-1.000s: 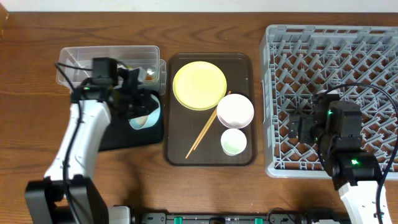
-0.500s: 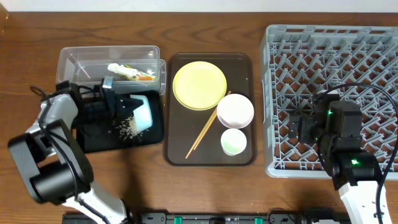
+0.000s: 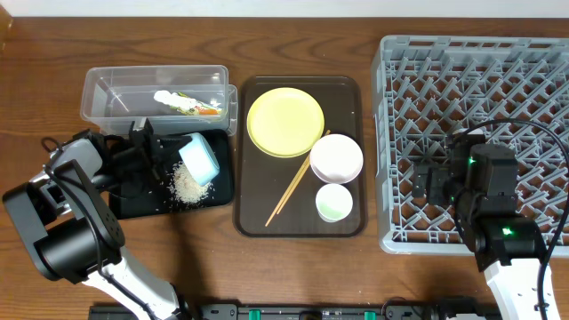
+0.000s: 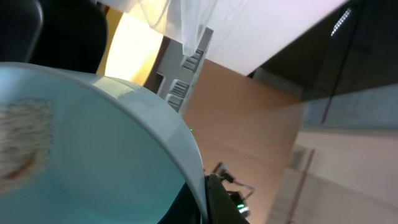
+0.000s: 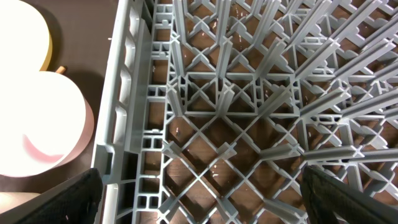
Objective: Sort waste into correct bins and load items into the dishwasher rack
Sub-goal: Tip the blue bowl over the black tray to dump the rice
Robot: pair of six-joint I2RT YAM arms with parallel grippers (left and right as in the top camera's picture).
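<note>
My left gripper (image 3: 176, 153) is shut on the rim of the light blue bowl (image 3: 200, 159) and holds it tipped on edge over the black tray (image 3: 133, 200). In the left wrist view the bowl (image 4: 93, 143) fills the lower left of the frame, its rim pinched at my left gripper (image 4: 205, 202). A heap of white rice (image 3: 185, 185) lies on the black tray below the bowl. The wrapper scrap (image 3: 185, 102) lies in the clear tub (image 3: 116, 98). My right gripper (image 3: 425, 182) (image 5: 211, 199) hangs open over the grey rack (image 3: 480, 80) (image 5: 205, 124), with nothing between its fingers.
The dark brown serving tray (image 3: 253, 213) holds the yellow plate (image 3: 284, 122), white bowl (image 3: 336, 157), pale green cup (image 3: 334, 202) and chopsticks (image 3: 293, 187). The right wrist view shows the white bowl (image 5: 37, 124) beside the rack's left wall.
The left arm swung out to the left and tipped the blue bowl further onto its edge. Rice spilled from it onto the black tray. The right arm has not moved.
</note>
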